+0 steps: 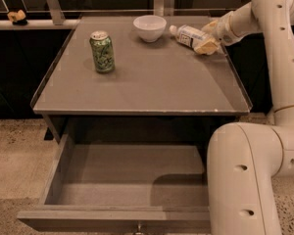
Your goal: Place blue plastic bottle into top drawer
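Grey table (pixel 137 94): we see a low raised lip along its left and right sides; its near edge sits directly above the open drawer.
Room on the table: a broad bare stretch fills the middle and the near half. The green can (pixel 102 52) stands upright in the left part and the white bowl (pixel 149 27) at the back centre, well apart from each other.
Top drawer (pixel 88 218): it is pulled out toward us below the table, floor bare, with its small knob (pixel 138 227) low on the front panel.
Drawer access: a thick white arm link (pixel 240 180) stands in front of the drawer's right end and hides that corner. The left and middle lie open from above.
Blue plastic bottle (pixel 188 35): it lies on its side at the table's back right, just beside the bowl but apart from it, near the right lip.
Long axis: it runs from back left to front right. The white cap (pixel 173 29) points toward the bowl, the base toward the right edge.
Gripper (pixel 207 37): it sits at the bottle's base end, against it. It is partly open and closing; we cannot tell whether it grips the bottle.
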### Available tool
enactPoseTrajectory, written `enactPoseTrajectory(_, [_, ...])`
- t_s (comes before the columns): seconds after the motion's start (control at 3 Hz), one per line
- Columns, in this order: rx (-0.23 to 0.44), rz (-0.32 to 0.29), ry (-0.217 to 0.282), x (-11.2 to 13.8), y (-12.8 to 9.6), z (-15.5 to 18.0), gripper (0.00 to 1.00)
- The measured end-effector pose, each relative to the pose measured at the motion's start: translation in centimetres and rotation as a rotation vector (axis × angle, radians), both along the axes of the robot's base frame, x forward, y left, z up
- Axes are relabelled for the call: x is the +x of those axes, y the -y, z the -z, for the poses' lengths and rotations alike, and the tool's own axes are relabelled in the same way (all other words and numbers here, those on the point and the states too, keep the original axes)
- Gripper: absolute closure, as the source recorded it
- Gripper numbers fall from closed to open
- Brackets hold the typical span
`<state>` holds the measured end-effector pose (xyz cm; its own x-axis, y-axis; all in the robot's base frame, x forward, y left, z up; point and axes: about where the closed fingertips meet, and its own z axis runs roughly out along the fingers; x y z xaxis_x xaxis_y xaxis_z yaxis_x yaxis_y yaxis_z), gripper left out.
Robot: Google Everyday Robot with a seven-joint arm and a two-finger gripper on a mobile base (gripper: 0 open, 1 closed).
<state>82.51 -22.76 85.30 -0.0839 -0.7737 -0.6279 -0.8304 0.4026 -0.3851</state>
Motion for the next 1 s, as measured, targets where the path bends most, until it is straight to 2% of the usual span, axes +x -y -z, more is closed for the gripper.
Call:
enactPoseTrajectory(0.33, [0.0, 0.0, 0.0, 0.0, 0.0, 0.01, 0.89])
enactPoseTrajectory(0.67, [0.0, 0.0, 0.0, 0.0, -0.01, 0.01, 1.0])
enactPoseTrajectory(1.0, [0.01, -0.006, 0.001, 0.14, -0.33, 0.22, 1.0])
